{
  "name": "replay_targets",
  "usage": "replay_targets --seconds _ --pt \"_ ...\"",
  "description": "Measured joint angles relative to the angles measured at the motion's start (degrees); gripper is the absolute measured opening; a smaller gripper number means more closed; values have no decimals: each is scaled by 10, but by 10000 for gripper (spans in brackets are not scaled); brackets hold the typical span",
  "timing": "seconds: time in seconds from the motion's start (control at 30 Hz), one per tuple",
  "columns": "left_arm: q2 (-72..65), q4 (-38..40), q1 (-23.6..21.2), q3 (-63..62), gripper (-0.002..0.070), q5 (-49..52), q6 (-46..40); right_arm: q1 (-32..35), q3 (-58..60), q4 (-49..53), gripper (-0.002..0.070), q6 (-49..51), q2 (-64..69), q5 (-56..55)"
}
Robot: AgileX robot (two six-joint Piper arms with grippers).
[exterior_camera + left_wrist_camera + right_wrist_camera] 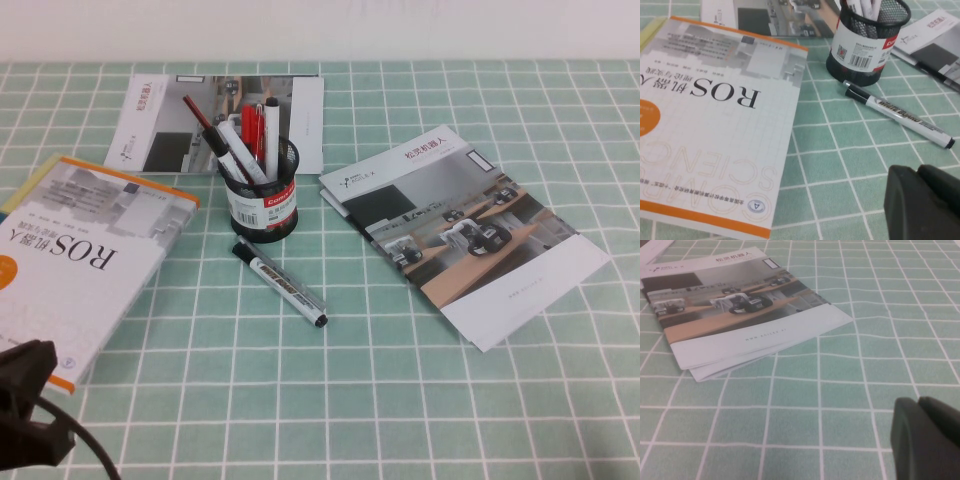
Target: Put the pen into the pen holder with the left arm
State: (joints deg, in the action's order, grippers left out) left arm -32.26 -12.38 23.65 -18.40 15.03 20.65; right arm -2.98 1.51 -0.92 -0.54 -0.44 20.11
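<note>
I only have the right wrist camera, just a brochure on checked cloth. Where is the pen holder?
Observer: The pen holder stands left of that brochure, beside a ROS book.
Operator: Anything in it?
Observer: Several pens, including a thick white marker and red pens; a black-capped marker lies on the cloth before it.
Operator: And the arms?
Observer: The left gripper is raised at near left, shut and empty; the right gripper, also shut, hovers beside the brochure.
</note>
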Motion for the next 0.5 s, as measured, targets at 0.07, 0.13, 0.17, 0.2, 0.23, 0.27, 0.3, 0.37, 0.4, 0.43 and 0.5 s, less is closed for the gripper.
replay_targets --seconds 0.07,0.13,0.17,0.2,0.23,0.27,0.3,0.37,0.4,0.43,0.5 --pt "1 0 0 3 2 -2 4 0 0 0 -20 0 0 0" --pt "5 -4 -1 12 2 -14 5 0 0 0 -20 0 0 0" --pt "12 -5 -3 19 2 -20 5 0 0 0 -20 0 0 0" --pt "24 -5 -9 28 2 -27 5 0 0 0 -20 0 0 0" --pt "36 -5 -15 36 1 -32 2 0 0 0 -20 0 0 0" --pt "56 -5 -26 47 1 -38 -4 0 0 0 -20 0 0 0" --pt "79 -4 -40 58 1 -43 -11 0 0 0 -20 0 0 0" --pt "126 2 -66 80 1 -49 -30 0 0 0 -20 0 0 0" --pt "153 7 -80 90 1 -49 -43 0 0 0 -20 0 0 0" --pt "179 12 -93 98 1 -49 -53 0 0 0 -20 0 0 0" --pt "229 21 -113 115 1 -47 -79 0 0 0 -20 0 0 0"
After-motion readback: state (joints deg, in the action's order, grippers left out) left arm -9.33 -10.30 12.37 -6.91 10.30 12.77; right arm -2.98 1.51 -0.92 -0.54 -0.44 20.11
